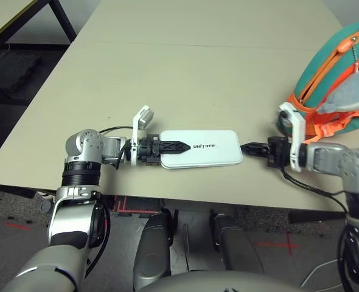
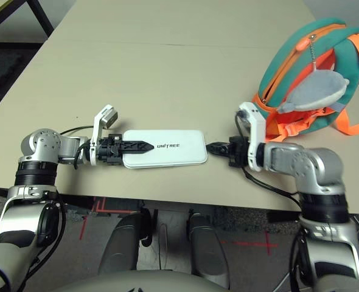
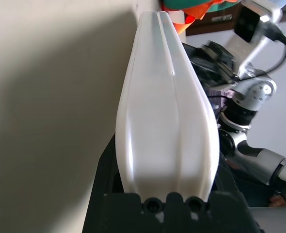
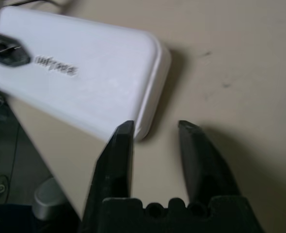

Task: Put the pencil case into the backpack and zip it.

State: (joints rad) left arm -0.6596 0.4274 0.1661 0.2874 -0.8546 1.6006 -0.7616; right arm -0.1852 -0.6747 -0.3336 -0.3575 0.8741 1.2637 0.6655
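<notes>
The left gripper of black fingers [image 1: 176,147] is closed on the flat white hard pencil case [image 1: 217,155] with small dark lettering, one finger lying over its face and the case filling the space between the two. The right gripper, also black-fingered [image 4: 156,124], stands open and empty at the opposite end of the pencil case, just beside that end, with bare desk between its tips. Around the pencil case is the pale beige desk [image 2: 137,73], whose near edge runs close to it. On the robot's right of the pencil case, farther from the robot and well apart from it, sits the small teal fabric backpack [image 2: 279,58] with orange zipper trim and orange straps; a grey plush charm [image 2: 316,91] hangs from a chain on its front.

As for progress, the task looks to be in its early part: the pencil case is gripped but outside the backpack. Left to do are carrying it over, getting it into the backpack and zipping up. Whether the zipper is open far enough cannot be told. The next move probably calls for the right gripper to help with the case or free itself to steady the backpack.
</notes>
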